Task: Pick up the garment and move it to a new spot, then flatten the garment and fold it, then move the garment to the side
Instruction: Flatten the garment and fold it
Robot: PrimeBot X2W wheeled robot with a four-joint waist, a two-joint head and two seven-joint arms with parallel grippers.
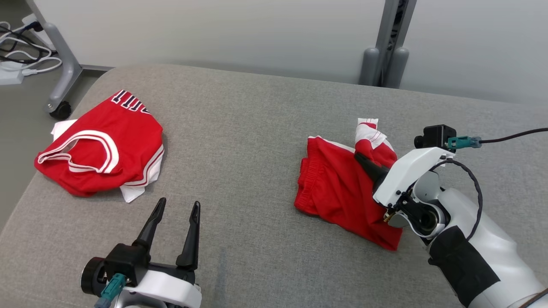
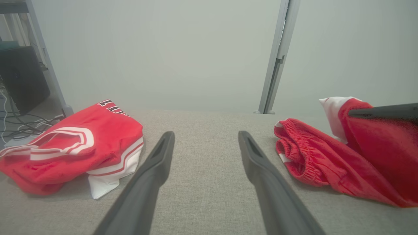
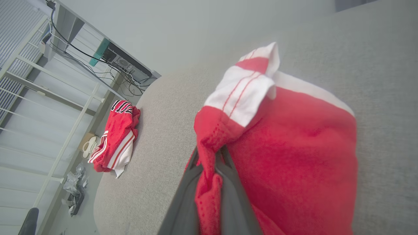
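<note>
- The red jersey (image 1: 102, 145) lies in a loose heap near the left edge of the bench (image 1: 257, 128), towards its far left corner, with its white trim and hem showing. I judge it is parked there out of the way and is not the piece I am working on.
- My left gripper (image 1: 179, 204) hovers over the near edge, left of centre. Its fingers are spread wide, hold nothing, and point at the bare cover between the two garments. I read that as waiting to take a second corner.
- The red shorts (image 1: 338, 188), which I take to be the garment in hand, lie right of centre and well apart from the jersey. Their elastic waistband faces left and most of the cloth rests on the bench.
- My right gripper (image 3: 210, 153) is clamped tight on a bunch of the shorts' fabric at their far right part. The white-striped hem pokes up just past the fingertips.
- Pinching by the hem lifts one leg end and suits carrying the shorts to a new spot.
- The bench has a grey woven cover and rounded corners. I expect cloth to drag on it rather than slide.
- Beyond the far left corner, cables (image 1: 21, 51) and a wheeled leg (image 1: 60, 107) sit on the floor.
- A plain pale wall (image 1: 214, 34) runs behind the bench, with a grey post (image 1: 391, 38) right of centre.
</note>
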